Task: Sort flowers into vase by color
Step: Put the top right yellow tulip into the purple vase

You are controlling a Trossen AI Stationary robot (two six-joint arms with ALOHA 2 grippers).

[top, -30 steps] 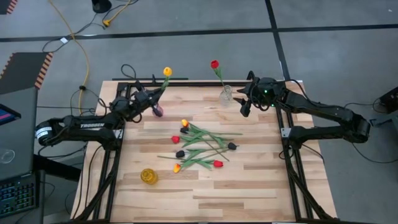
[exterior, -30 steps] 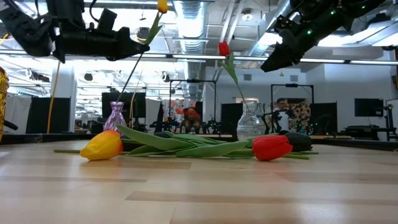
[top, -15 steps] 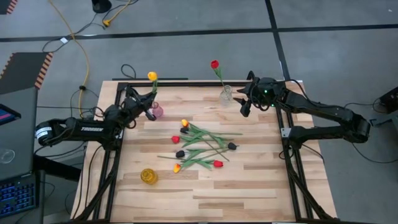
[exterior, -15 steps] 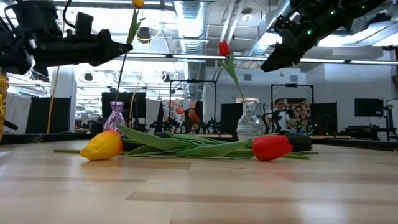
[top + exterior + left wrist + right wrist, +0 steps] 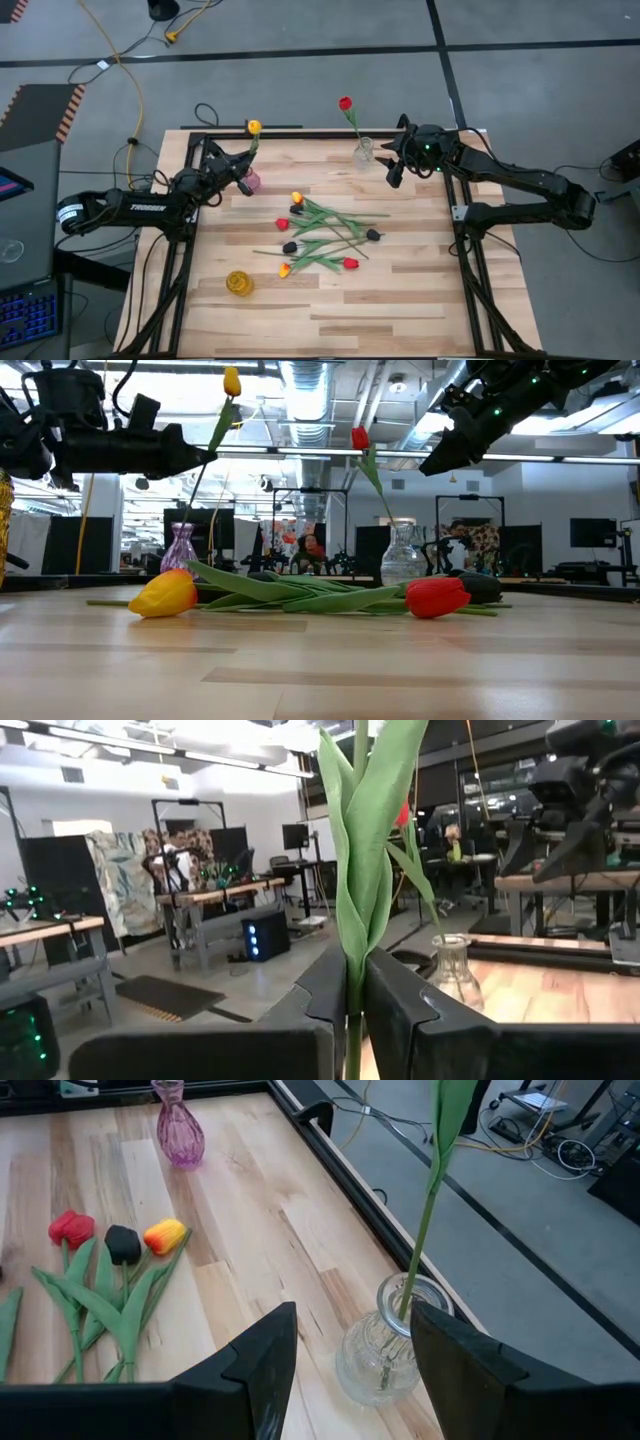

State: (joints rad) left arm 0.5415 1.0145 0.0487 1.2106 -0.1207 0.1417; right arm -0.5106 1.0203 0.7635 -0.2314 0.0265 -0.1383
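Observation:
A yellow flower [image 5: 231,380] stands over the purple vase [image 5: 180,548] at the table's far left. My left gripper [image 5: 243,166] is shut on its stem, and the stem's lower end reaches the vase's mouth [image 5: 184,526]. A red flower [image 5: 345,103] stands by its stem in the clear vase [image 5: 363,152] at the far middle. My right gripper [image 5: 350,1350] hangs open just right of that vase, touching nothing. Several more flowers [image 5: 325,235], with red, yellow and near-black heads, lie in a pile on the table's middle. My left gripper pinches the yellow flower's green stem [image 5: 354,1005] between its two fingers, just below where the long leaves wrap it. The fingers come about level from the table's left and lie across the stem. The flower stands leaning, head up, its lower end at the purple vase.
An amber vase [image 5: 239,284] stands near the table's front left. A dark metal frame [image 5: 300,133] runs along the table's far and side edges. Bare wood lies in front of the flower pile and to its right.
My left gripper has come down over the purple vase with the yellow flower, which has sunk toward the vase's mouth. The flower's head swung toward the table's left, then partway back. The vase has shifted slightly toward the table's left.

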